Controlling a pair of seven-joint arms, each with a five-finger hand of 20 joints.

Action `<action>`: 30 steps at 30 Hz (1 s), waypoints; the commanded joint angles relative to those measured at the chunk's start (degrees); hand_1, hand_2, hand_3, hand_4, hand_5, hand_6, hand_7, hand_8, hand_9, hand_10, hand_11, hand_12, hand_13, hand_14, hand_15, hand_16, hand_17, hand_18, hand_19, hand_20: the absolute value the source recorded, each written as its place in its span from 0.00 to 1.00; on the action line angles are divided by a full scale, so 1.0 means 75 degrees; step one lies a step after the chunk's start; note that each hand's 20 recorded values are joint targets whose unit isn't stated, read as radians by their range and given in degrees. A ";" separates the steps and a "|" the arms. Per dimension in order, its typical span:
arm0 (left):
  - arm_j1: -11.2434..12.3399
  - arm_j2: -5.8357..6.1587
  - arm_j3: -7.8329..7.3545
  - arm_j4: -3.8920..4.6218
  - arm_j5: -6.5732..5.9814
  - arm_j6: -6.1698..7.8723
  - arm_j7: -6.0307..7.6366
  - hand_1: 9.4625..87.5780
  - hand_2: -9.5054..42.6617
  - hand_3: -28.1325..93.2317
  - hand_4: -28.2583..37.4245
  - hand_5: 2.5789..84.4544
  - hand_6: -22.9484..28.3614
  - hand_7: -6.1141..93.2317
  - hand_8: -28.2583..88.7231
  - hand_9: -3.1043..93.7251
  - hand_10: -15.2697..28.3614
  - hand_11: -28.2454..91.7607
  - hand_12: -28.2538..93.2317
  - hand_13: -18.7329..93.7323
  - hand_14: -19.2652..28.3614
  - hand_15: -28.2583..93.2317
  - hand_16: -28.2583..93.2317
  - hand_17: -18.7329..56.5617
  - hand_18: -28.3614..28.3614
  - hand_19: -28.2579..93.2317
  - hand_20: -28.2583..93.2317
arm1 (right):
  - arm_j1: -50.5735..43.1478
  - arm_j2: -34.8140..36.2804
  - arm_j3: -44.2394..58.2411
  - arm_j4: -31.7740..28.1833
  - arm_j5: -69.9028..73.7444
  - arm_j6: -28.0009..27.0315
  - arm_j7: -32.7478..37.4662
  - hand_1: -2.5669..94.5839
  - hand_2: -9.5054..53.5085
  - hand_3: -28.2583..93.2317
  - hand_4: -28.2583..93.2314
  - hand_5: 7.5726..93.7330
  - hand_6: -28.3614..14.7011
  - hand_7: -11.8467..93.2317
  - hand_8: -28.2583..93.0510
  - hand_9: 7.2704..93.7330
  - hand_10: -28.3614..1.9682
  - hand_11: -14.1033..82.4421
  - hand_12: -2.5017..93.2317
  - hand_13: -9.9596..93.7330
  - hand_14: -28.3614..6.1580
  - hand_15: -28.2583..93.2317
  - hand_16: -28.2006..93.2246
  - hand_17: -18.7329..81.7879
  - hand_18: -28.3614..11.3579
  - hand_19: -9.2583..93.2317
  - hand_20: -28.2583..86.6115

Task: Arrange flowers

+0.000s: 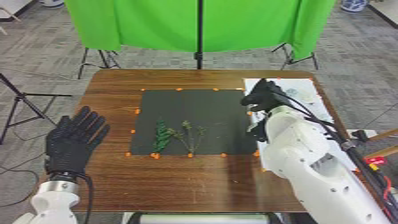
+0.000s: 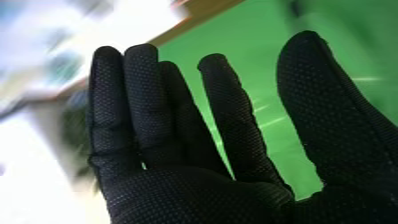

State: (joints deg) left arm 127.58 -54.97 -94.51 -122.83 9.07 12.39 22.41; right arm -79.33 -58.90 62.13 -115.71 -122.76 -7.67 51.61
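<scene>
Grey floor [image 1: 355,45] all around, beneath and behind the brown bench [image 1: 187,192]. Beyond the bench's far edge, a green cloth [image 1: 133,25], hanging behind a thin black pole [image 1: 200,37]. On the bench, near the middle, a dark mat [image 1: 204,110], with a white sheet [image 1: 282,82] at its right. Over the sheet's left side, near the mat's far right corner, the right robot hand [image 1: 264,97]. At the bench's left edge, the left robot hand [image 1: 73,142], with fingers straight and slightly spread, empty. In the right wrist view, the right robot hand [image 2: 182,197] with fingers straight, thumb well apart from them, likewise empty. On the mat's near half, a green leaf [image 1: 162,136] and, just to its right, thin sprigs [image 1: 191,139], stems toward the near edge. Smallest of all, orange tape bits [image 1: 189,155] around the mat.
</scene>
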 commanded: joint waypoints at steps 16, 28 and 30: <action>-0.0072 -0.0169 0.0174 -0.0050 -0.0119 -0.0005 -0.0039 0.27 0.43 0.83 0.00 0.56 0.58 0.28 0.15 0.47 0.68 0.47 0.34 0.46 0.70 0.59 0.18 0.21 0.75 0.51 0.35 | 0.1312 0.0644 -0.1191 0.1943 0.0201 -0.1219 0.0285 0.34 0.00 0.81 0.05 0.60 0.33 0.17 0.16 0.53 0.06 0.30 0.22 0.39 0.03 0.65 0.33 0.33 0.00 0.74 0.39; -0.0106 -0.0235 0.0252 -0.0028 -0.0146 -0.0066 -0.0184 0.27 0.44 0.84 0.00 0.56 0.58 0.28 0.15 0.47 0.68 0.47 0.34 0.46 0.70 0.59 0.18 0.21 0.75 0.51 0.35 | 0.1486 0.0471 -0.1543 0.2593 0.0097 -0.1327 0.0006 0.34 0.00 0.81 0.04 0.61 0.35 0.19 0.17 0.53 0.08 0.31 0.22 0.40 0.05 0.66 0.33 0.33 0.00 0.75 0.40; -0.0115 -0.0256 0.0252 -0.0010 -0.0146 -0.0077 -0.0223 0.27 0.44 0.84 0.00 0.56 0.58 0.28 0.15 0.47 0.68 0.47 0.34 0.46 0.70 0.59 0.18 0.21 0.75 0.51 0.35 | 0.1467 0.0435 -0.1650 0.2699 -0.0074 -0.1280 -0.0023 0.41 0.00 0.83 0.03 0.62 0.41 0.24 0.17 0.55 0.12 0.32 0.22 0.43 0.10 0.66 0.33 0.34 0.01 0.75 0.40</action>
State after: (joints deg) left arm 126.09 -56.00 -93.26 -123.32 8.36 12.33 21.82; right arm -67.63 -55.16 50.75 -97.77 -121.00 -18.16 52.79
